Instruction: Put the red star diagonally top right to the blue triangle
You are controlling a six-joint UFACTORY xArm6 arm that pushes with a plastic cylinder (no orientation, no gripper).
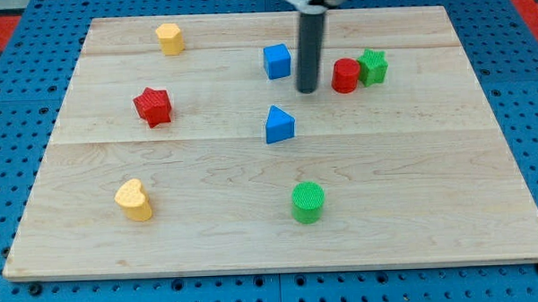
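The red star lies on the wooden board's left part. The blue triangle lies near the board's middle, to the right of the star and slightly lower. My tip stands above and to the right of the blue triangle, between the blue cube and the red cylinder. It touches no block and is far to the right of the red star.
A green star touches the red cylinder's right side. A yellow hexagon sits at the top left, a yellow heart at the bottom left, and a green cylinder below the blue triangle. The board lies on a blue pegboard.
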